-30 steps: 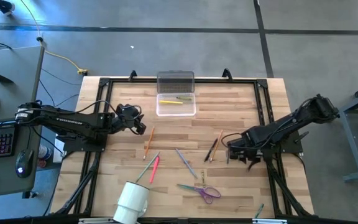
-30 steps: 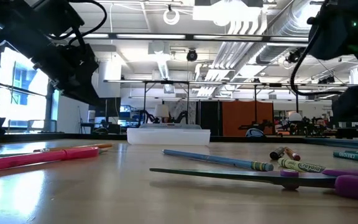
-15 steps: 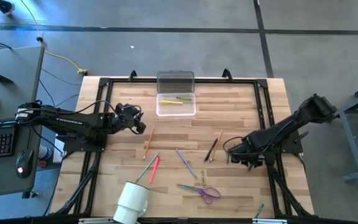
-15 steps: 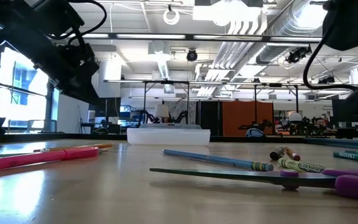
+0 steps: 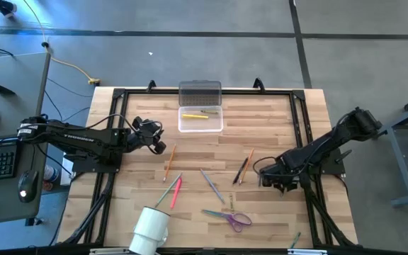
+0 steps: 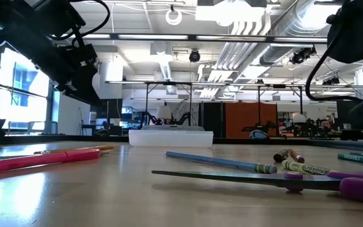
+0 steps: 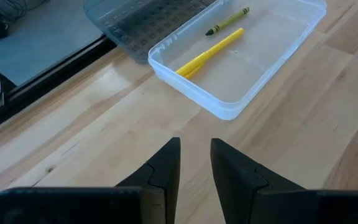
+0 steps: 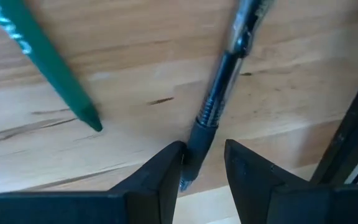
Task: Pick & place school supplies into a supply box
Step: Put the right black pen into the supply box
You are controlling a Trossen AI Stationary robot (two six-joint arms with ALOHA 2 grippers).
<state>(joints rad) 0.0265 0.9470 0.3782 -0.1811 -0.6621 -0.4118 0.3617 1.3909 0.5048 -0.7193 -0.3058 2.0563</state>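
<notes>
The clear supply box (image 5: 200,119) sits at the table's far middle with its ribbed lid (image 5: 200,93) folded back. A yellow pencil (image 7: 209,52) and a green crayon (image 7: 227,20) lie inside. My left gripper (image 7: 194,158) hovers open and empty to the box's left (image 5: 163,147). Loose supplies lie mid-table: an orange pencil (image 5: 169,161), a pink pen (image 5: 176,191) and purple-handled scissors (image 5: 230,217). My right gripper (image 8: 202,165) points down, open, its fingers either side of a black pen's end (image 8: 194,146). A green crayon (image 8: 39,59) lies beside it. My right gripper comes at the black pen's end (image 8: 191,163) from above, one finger on each side and the pen running away from the fingers. The pen lies flat on the table, close against one finger (image 8: 163,171). Whether that finger touches it I cannot tell.
A white cup (image 5: 151,228) lies on its side at the near edge. A black pen (image 5: 241,170) and an orange pencil (image 5: 249,161) lie left of my right gripper. The black frame rail (image 8: 353,124) runs close beside my right gripper.
My right gripper has come down toward the table and hardly shifted sideways, tipping steeper. Its finger gap looks unchanged. The supplies lie where they were.
</notes>
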